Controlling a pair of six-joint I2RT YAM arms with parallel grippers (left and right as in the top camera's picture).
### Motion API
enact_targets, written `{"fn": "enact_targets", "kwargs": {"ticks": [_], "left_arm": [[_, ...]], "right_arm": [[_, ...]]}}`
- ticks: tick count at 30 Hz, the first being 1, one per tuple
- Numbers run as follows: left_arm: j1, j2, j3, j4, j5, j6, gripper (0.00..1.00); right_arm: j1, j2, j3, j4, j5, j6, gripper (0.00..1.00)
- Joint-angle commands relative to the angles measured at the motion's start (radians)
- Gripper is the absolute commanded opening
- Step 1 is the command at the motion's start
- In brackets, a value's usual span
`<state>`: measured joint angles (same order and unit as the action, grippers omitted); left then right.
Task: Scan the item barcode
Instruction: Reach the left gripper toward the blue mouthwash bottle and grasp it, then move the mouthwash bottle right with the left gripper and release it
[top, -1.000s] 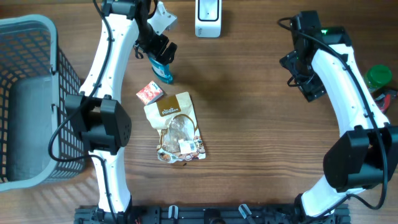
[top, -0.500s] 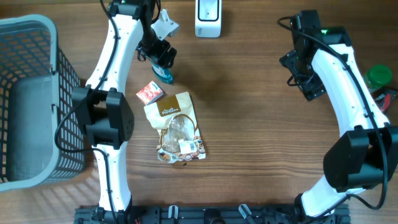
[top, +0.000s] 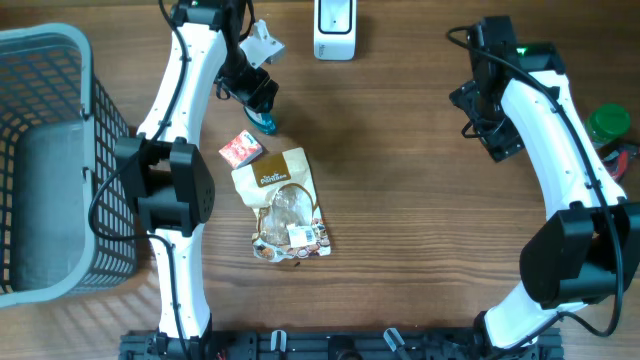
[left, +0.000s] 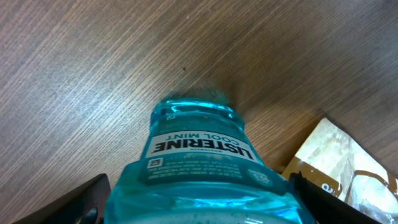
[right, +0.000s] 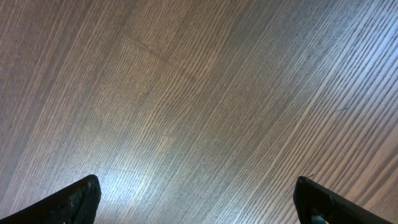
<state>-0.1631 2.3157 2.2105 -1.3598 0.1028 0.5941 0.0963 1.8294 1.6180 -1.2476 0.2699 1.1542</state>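
Bare bench (top: 400, 200) right of centre gives open passage; the pouch (top: 285, 205), small box (top: 240, 148) and bottle (top: 263, 122) crowd the left, with the basket (top: 60, 45) walling the far-left edge.

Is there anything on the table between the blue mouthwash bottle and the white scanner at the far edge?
Nothing visible does. Only bare table lies between the mouthwash bottle and the scanner. The snack pouch and red box lie on the bottle's other side.

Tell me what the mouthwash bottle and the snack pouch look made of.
Mouthwash bottle: translucent blue plastic by the look, smooth and glossy; its tinted wall lets light through, and it carries a printed label. Snack pouch: thin glossy film, likely plastic, with a clear window showing the contents.
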Motion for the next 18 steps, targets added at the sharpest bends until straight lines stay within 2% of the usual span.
{"fn": "enact_targets", "kwargs": {"ticks": [1, 6, 18], "left_arm": [[0.006, 0.027, 0.014, -0.002, 0.005, 0.031, 0.86], [0.006, 0.027, 0.014, -0.003, 0.006, 0.046, 0.80], [0.006, 0.027, 0.014, -0.031, -0.011, 0.049, 0.76]], "right_arm": [[0.002, 0.013, -0.010, 0.002, -0.002, -0.002, 1.00], [0.002, 0.013, -0.010, 0.005, -0.001, -0.002, 1.00], [0.002, 0.013, -0.010, 0.005, -0.001, -0.002, 1.00]]}}
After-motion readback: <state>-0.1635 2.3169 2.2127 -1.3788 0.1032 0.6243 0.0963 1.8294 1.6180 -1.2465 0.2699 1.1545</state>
